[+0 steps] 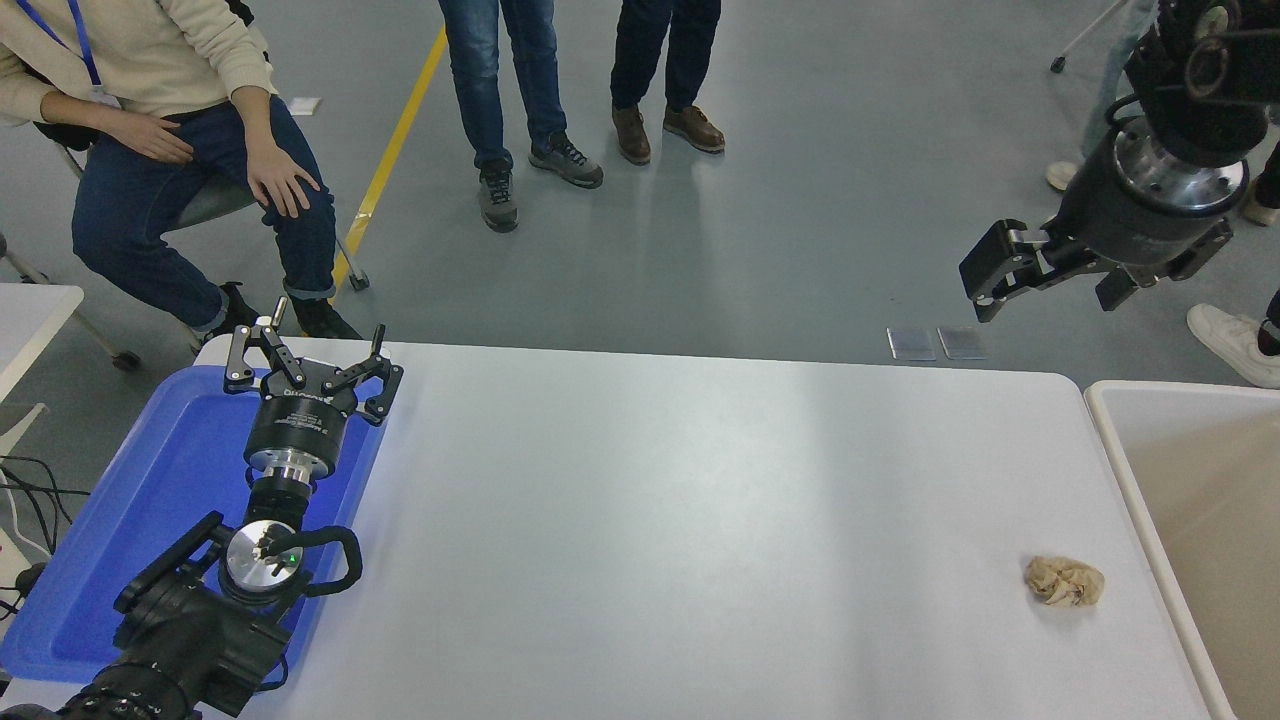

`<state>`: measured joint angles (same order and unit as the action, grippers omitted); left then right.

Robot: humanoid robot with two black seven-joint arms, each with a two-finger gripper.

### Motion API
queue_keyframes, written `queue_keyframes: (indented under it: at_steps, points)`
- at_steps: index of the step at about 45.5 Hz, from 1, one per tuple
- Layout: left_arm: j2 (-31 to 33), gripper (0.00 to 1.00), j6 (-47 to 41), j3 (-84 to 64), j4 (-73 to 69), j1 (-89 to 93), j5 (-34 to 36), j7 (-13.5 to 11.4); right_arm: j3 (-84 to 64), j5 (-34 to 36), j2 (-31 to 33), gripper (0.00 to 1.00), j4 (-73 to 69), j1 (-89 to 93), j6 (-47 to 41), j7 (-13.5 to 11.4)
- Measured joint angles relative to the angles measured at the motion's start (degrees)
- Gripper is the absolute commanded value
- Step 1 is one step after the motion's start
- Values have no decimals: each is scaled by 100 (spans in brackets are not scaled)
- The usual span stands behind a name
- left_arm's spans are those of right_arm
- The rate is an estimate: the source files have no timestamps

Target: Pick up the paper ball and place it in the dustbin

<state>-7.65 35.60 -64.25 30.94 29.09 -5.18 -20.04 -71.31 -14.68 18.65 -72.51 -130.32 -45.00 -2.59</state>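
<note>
The tan crumpled paper ball (1064,581) lies on the white table (700,500) near its right front corner, just left of the cream dustbin (1112,440) that stands against the table's right edge. My right gripper (1048,298) hangs open and empty high over the floor beyond the table's far right corner, well above and behind the ball. My left gripper (312,362) is open and empty, parked over the blue tray (150,480) at the lower left.
A person sits at the far left on a chair (210,205). Two people's legs (500,90) stand beyond the table's far edge. More shoes (1235,345) show at the right, near my right arm. Two small clear plates (935,343) lie on the floor.
</note>
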Motion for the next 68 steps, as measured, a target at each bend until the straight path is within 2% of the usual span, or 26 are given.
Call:
queue_keyframes:
  at_steps: [33,68]
  points:
    - [0,100,0,0,0,-9,0,0,-27,7,38,100,5,118,0,3]
    - [0,100,0,-1,0,-9,0,-9,-839,200,317,100,-7,518,0,4]
